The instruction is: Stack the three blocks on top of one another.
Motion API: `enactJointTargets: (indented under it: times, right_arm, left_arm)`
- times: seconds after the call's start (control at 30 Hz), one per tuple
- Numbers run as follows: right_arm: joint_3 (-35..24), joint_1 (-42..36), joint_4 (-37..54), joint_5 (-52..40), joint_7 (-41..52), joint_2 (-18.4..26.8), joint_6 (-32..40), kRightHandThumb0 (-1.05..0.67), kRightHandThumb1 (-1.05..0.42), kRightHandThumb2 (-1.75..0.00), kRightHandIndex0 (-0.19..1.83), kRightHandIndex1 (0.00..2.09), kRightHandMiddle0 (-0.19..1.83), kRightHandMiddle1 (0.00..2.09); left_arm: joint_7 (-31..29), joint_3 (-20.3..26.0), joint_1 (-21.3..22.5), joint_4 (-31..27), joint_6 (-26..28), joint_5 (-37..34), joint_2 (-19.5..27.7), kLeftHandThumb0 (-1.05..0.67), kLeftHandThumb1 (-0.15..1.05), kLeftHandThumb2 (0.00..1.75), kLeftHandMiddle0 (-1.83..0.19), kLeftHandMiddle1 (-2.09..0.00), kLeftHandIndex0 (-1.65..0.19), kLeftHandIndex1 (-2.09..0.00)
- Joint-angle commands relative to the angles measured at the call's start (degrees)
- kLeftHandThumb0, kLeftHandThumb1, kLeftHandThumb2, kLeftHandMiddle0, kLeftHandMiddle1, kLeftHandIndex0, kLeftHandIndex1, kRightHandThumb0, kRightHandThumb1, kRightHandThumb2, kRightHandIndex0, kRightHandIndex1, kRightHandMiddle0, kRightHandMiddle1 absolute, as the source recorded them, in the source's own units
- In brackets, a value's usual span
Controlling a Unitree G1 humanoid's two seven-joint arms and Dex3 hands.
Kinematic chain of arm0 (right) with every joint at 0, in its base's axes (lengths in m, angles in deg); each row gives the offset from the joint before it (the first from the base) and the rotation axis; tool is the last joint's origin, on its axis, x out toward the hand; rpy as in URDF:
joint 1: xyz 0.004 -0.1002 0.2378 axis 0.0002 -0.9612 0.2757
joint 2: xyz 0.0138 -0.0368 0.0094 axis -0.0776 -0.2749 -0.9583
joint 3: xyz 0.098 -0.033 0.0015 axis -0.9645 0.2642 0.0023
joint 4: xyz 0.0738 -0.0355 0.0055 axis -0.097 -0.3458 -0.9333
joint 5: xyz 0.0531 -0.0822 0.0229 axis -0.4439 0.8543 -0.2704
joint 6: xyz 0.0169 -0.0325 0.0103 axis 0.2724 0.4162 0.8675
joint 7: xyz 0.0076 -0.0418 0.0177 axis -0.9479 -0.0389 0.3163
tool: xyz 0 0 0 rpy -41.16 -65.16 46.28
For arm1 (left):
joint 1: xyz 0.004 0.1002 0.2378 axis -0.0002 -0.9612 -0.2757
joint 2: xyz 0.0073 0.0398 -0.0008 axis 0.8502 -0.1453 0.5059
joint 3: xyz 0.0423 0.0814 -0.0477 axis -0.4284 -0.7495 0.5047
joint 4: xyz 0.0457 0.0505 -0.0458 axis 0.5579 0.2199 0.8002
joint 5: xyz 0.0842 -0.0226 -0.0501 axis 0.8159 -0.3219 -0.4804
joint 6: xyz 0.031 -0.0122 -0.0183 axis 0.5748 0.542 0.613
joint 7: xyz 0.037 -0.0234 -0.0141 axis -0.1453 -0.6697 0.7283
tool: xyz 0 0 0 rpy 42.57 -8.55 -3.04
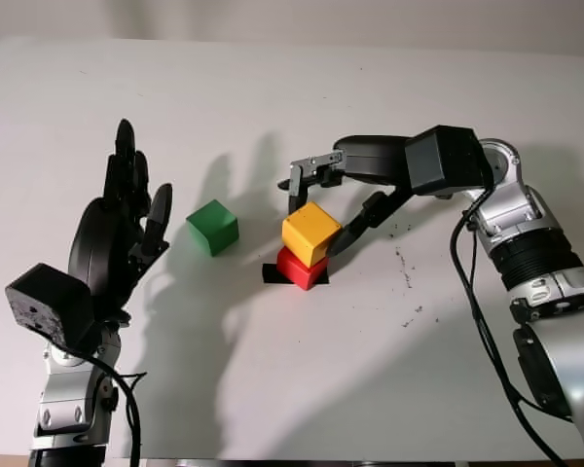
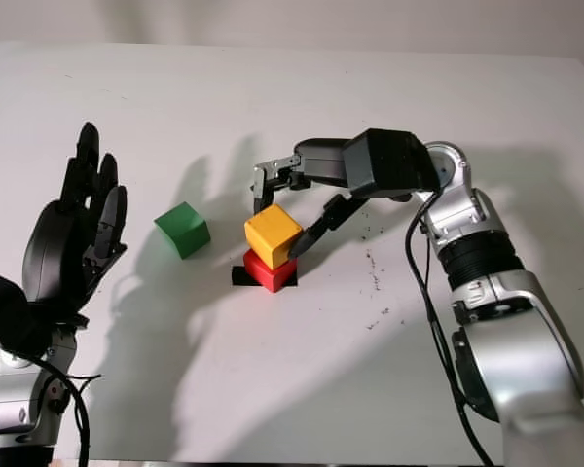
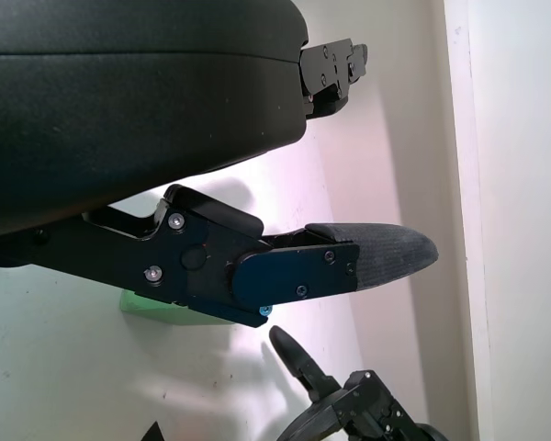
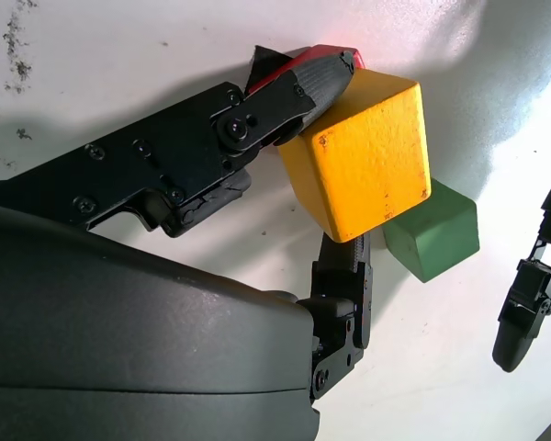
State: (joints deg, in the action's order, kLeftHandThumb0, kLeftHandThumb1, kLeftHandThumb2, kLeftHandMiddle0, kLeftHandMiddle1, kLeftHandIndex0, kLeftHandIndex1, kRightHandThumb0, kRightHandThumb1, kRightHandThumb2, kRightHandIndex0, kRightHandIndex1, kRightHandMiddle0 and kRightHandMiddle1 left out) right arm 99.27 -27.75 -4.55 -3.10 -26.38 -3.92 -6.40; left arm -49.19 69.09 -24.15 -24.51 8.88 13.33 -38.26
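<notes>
A: Item one, right hand (image 1: 316, 209), centre of the left eye frame: fingers clamped on the yellow block (image 1: 310, 233), which sits on the red block (image 1: 301, 268). Step in hand, by my reading: second tier being seated.

B: Item two, green block (image 1: 212, 227), left of centre on the white table (image 1: 273, 389), apart from the pair. Left hand (image 1: 122, 229), lower left of frame, open, holding nothing.

A: Next move, as a judgement: let go of the yellow without nudging it, then fetch the green for the top.

B: Unclear entries: the red block is mostly covered by the yellow; a black patch (image 1: 272, 274) under it cannot be identified. Whether the yellow sits square or overhangs is hard to tell.
</notes>
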Motion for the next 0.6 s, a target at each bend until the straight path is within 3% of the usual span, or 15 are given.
enactJointTargets:
  times: [0.0, 0.57]
  right_arm:
    - [0.09, 0.15, -0.29, -0.42, 0.66, -0.38, 0.17, -0.52, -0.95, -0.05, 0.23, 0.05, 0.34, 1.53]
    - [0.46, -0.11, 1.08, 0.03, 0.9, -0.4, 2.16, -0.52, -0.93, -0.05, 0.2, 0.04, 0.34, 1.52]
  left_arm:
    - [-0.07, 0.07, 0.43, -0.18, -0.62, -0.22, -0.01, -0.77, 1.05, 0.51, 0.19, 0.0, 0.19, 0.0]
    - [-0.15, 0.11, 0.18, -0.3, -0.69, -0.43, 0.05, -0.76, 1.05, 0.52, 0.19, 0.0, 0.19, 0.0]
